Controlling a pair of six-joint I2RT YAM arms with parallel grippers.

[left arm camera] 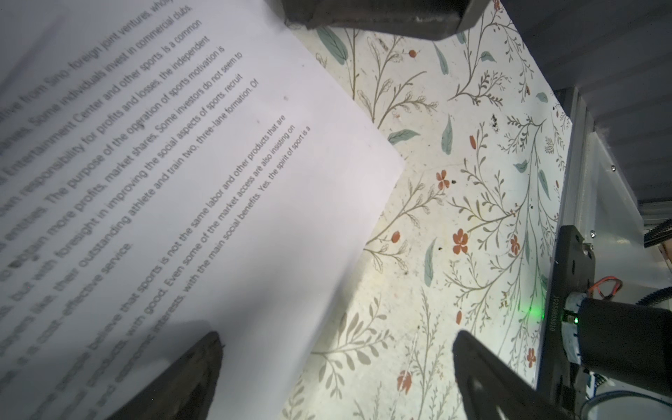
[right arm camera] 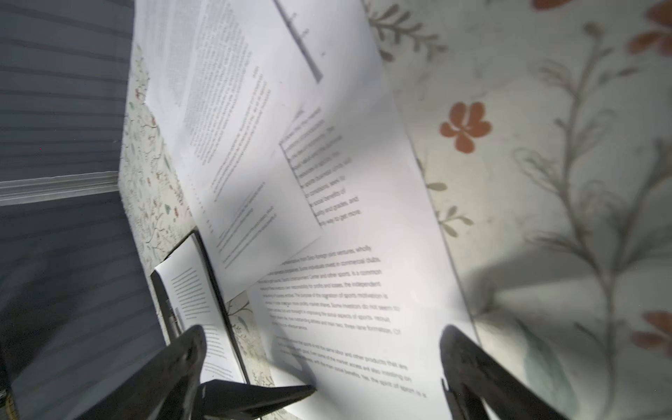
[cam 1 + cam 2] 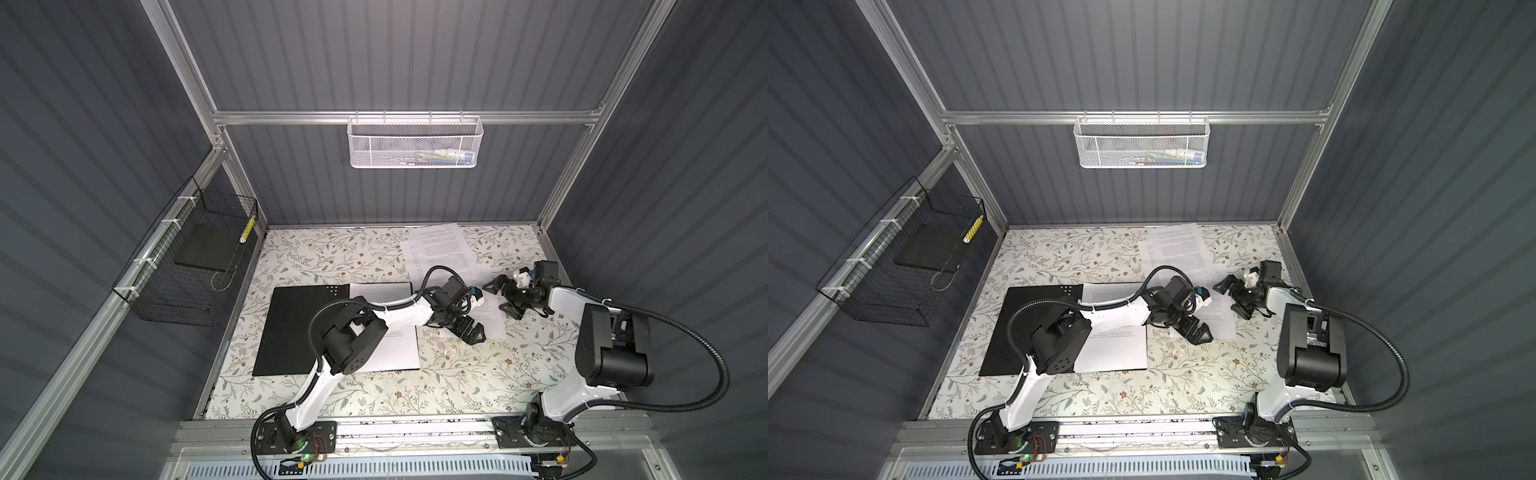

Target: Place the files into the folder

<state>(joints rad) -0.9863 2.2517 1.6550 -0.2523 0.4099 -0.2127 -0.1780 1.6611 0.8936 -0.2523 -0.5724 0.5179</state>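
**Folder open at left, files fanned at right, both claws empty**

The folder is thin and matte black. It lies open and flat on the left of the tabletop, with pale dots at its far corner. One printed white sheet covers its right half. The other files, white pages of small black text, overlap in a loose fan at the far right.

The left claw gapes fully and grips nothing. One of its fingers is over a corner of the nearest page, the other over bare tabletop. The right claw is just as wide and empty above the same page.

The folder's spine and the pages' long edges run roughly near-to-far, with the pages slightly skewed.
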